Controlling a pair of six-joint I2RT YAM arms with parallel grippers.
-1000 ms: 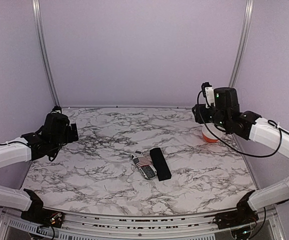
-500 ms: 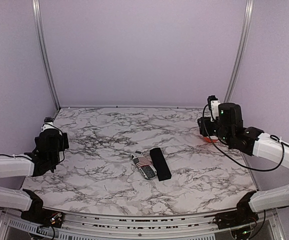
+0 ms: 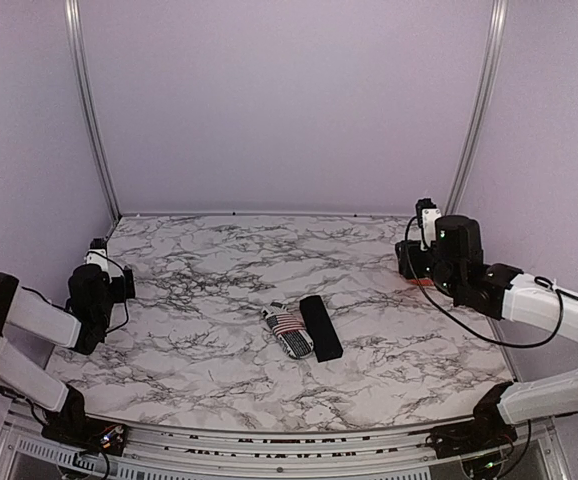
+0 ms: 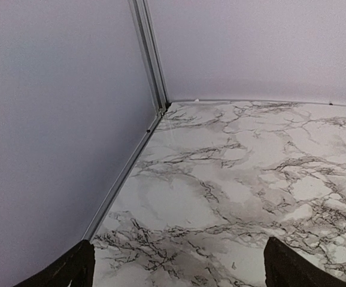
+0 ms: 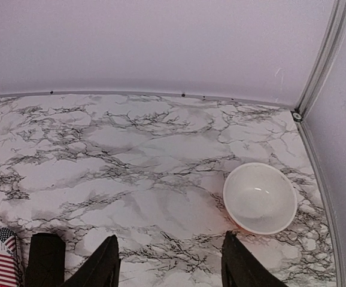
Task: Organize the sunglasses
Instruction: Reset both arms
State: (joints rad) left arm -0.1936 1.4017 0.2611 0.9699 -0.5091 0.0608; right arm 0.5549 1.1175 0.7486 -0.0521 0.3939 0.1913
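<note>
Overhead, the bowl [image 5: 260, 197] is mostly hidden behind the right gripper [image 5: 169, 239], jaws seemingly half-spread, empty. Left gripper [image 4: 179, 245] gapes wide over the marble table [image 3: 219, 260], lilac walls [image 3: 289, 100] around.

Fingers [image 5: 104, 266] apart, white bowl [image 5: 260, 198], black case [image 5: 44, 260], flag-patterned case [image 5: 1, 263]

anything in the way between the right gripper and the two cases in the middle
Nothing visible does: bare marble table lies between the right gripper and the black case and flag-patterned case. The white bowl sits off to its right, out of that line. No sunglasses show.
</note>
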